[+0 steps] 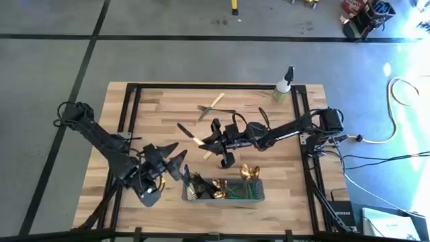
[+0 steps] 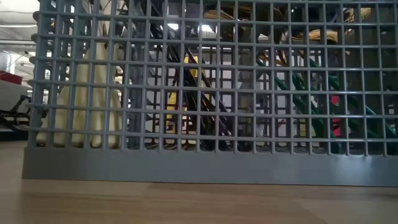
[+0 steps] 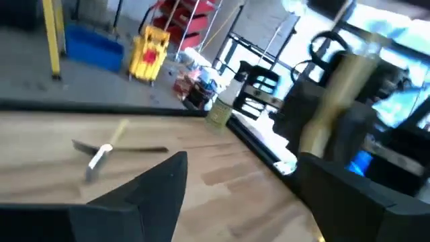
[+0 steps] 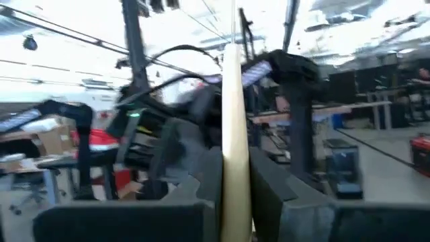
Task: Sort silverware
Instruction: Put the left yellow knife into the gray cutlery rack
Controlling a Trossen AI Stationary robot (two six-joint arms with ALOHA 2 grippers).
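The right gripper point(image 1: 224, 156), at the centre of the overhead frame, is clamped on a cream-handled utensil point(image 4: 233, 134); in its wrist view the pale handle stands upright, pinched between the two dark fingers point(image 4: 201, 181). It sits just above the grey mesh caddy point(image 1: 259, 195), which lies at lower centre and holds dark and gold silverware point(image 1: 250, 172), some with green handles. The left gripper point(image 1: 171, 161) is at lower left, just beside the caddy's left end, its fingers spread apart and holding nothing.

Loose pieces lie on the wooden table point(image 1: 161, 111): a crossed pair of utensils point(image 1: 213, 107) at upper centre. A small spray bottle point(image 1: 284, 86) stands at the table's upper right corner.

The table sits on a grey concrete floor point(image 1: 54, 67) marked with black lines. From table height, the caddy's mesh wall fills the frame. Behind the table is a workshop with a yellow mop bucket point(image 3: 149, 55) and red shelving.
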